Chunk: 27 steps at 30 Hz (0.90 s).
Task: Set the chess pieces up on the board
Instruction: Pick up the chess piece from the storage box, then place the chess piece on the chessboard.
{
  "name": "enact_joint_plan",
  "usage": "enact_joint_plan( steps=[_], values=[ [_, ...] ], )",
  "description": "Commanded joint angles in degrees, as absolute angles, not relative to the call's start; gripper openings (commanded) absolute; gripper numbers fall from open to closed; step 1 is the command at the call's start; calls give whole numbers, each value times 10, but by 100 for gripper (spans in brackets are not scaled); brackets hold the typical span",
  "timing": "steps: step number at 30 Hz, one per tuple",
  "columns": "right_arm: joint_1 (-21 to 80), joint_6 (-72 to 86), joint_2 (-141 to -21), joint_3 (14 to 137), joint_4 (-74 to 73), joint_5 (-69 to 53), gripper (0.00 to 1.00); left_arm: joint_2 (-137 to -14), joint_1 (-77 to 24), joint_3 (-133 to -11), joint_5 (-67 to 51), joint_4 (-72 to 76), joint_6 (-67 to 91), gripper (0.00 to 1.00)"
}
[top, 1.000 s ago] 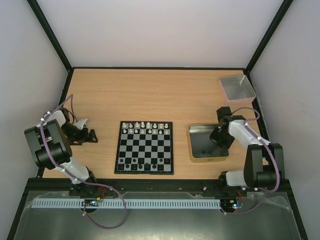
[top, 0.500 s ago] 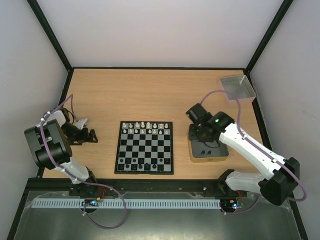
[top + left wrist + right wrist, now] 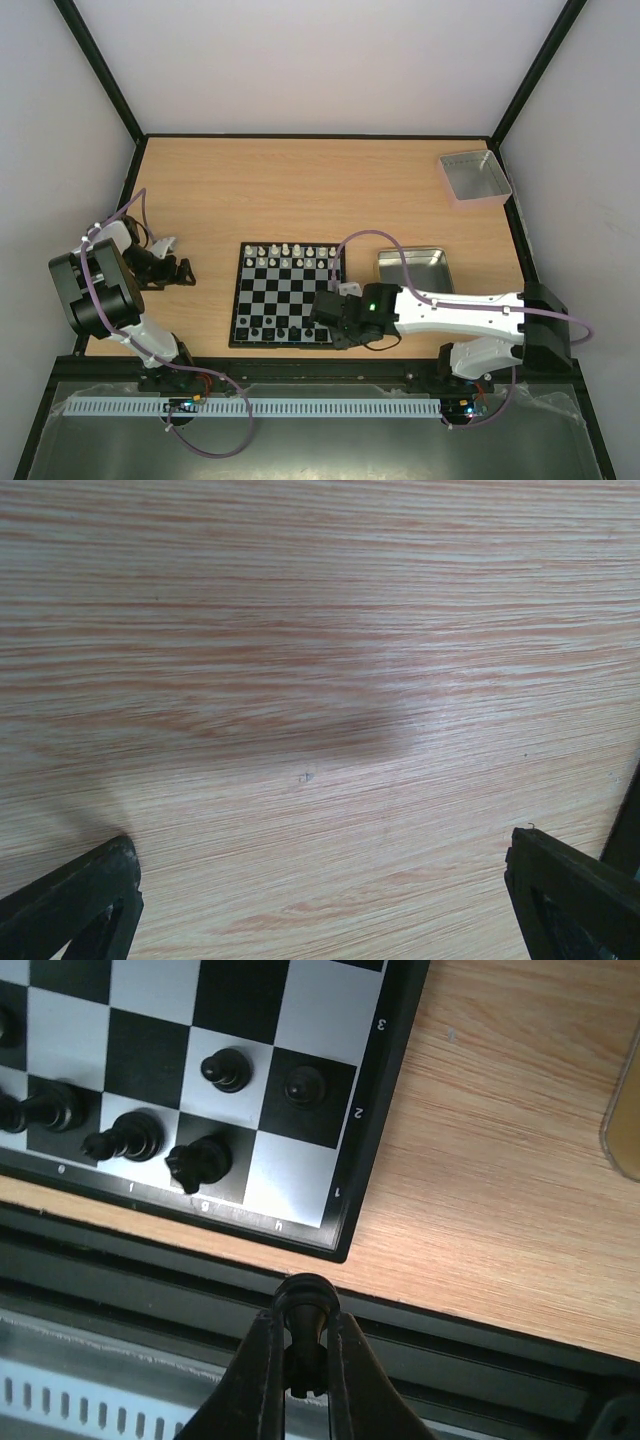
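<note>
The right end effector is clenched on a black piece, whose round base shows beyond the fingers. It hangs just off the board, at the board's 5 o'clock corner. The empty white corner square beside the black knight seems to be the goal. Bring the piece over the centre of this square, keep it upright, lower it until it stands, then release without brushing the knight. The left end effector is released, spread wide over the bare desk, at 9 o'clock from the board.
</note>
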State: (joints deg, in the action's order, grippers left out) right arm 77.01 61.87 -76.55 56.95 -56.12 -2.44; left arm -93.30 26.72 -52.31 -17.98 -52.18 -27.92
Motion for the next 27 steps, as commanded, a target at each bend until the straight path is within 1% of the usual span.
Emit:
enact_joint_plan(
  steps=[1,14,23,27],
  values=[
    [773,665,-767,543,-506,-20,3,-924,272,-513,-177,-533,-281,99],
    [772,625,-846,548,-466,-28,4,-920,273,-513,-178,-534,-281,99],
    [741,631,-826,506,-434,-51,4,-922,277,-513,-181,-536,-284,99],
    [737,625,-838,508,-434,-55,4,-923,278,-514,-181,-535,-284,99]
  ],
)
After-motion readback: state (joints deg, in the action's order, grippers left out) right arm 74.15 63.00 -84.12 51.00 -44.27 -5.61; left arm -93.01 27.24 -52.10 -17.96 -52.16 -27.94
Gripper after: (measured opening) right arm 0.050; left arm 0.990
